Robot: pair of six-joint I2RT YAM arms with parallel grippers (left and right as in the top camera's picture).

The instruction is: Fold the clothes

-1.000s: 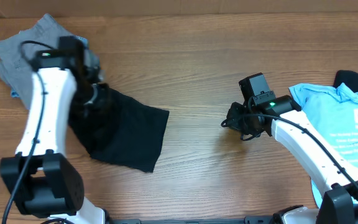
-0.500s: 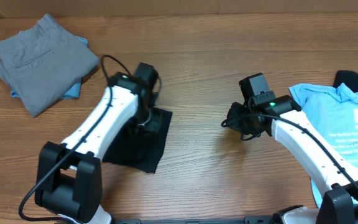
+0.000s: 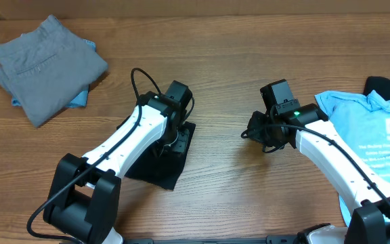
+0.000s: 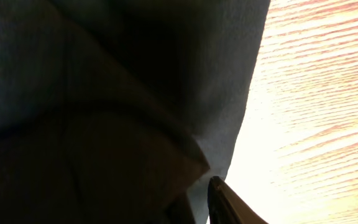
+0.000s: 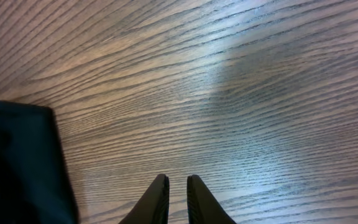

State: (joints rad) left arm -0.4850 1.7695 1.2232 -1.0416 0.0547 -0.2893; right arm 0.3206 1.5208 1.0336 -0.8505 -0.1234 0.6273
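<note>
Within the last second the left arm has swung from the far-left corner of the tabletop (image 3: 229, 61) in toward the middle, carrying one side of the black T-shirt (image 3: 160, 168) over the rest. The shirt was a wide sprawl and is now a narrower, doubled stack near the middle, toward the near edge. The left hand (image 3: 174, 140) sits low over the stack's far-right corner. Its wrist camera shows dark cloth (image 4: 104, 93), bare wood and one fingertip (image 4: 227, 200) at the hem, so I cannot tell whether it has let go. That looks like one fold laid, with the release probably in hand.

The right hand (image 5: 173, 198) has not moved. It hangs over bare wood right of the shirt, its fingers almost together and holding nothing.

The grey trousers (image 3: 46, 61) lie folded in the far-left corner, and the light-blue tee (image 3: 374, 139) lies unfolded at the right edge. The smooth wood-grain top is bare between them, leaving ample space.
</note>
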